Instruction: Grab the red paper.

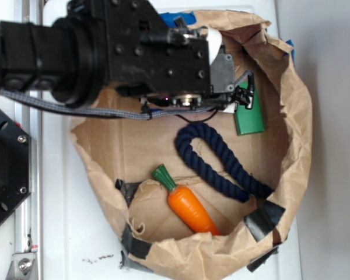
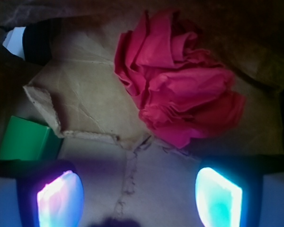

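Hovering over the brown paper bag (image 1: 291, 116), fingers (image 2: 59, 198) spread wide, nothing clamped. Red paper (image 2: 177, 94) lying loose on bag floor just ahead, off-centre toward right finger, green block (image 2: 23, 139) at left. Grasp not started; lining up, descending, closing all left.

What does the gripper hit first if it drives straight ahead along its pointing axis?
Likely bare brown paper bag floor, between the open fingers. The crumpled red paper wad sits ahead, offset right of centre; depth is unclear.
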Tool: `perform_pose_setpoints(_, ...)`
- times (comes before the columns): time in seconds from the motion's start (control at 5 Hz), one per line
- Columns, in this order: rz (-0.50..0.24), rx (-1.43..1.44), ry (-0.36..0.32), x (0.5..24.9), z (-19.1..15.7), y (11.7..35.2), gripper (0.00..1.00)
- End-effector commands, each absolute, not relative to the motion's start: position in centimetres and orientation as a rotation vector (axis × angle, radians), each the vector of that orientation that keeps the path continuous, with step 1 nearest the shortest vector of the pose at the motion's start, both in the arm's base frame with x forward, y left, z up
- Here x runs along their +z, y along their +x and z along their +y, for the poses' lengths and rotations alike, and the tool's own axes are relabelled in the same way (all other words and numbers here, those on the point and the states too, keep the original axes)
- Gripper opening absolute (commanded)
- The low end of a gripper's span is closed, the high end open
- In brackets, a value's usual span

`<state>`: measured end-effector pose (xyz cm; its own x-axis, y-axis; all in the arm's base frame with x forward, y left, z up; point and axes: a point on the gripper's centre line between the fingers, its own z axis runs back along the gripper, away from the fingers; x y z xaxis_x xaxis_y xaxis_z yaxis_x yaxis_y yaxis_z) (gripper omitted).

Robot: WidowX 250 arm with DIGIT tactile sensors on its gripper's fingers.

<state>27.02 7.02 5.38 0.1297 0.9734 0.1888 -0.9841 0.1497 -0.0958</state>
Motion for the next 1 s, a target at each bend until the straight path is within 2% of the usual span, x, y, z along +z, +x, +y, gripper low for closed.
perform_pose_setpoints(0.0,-0.26,1.463,0.062,5.46,8.2,26.58,1.0)
perform_pose_setpoints(0.8,-0.256,1.468,0.085,5.05,8.67,25.79,1.0)
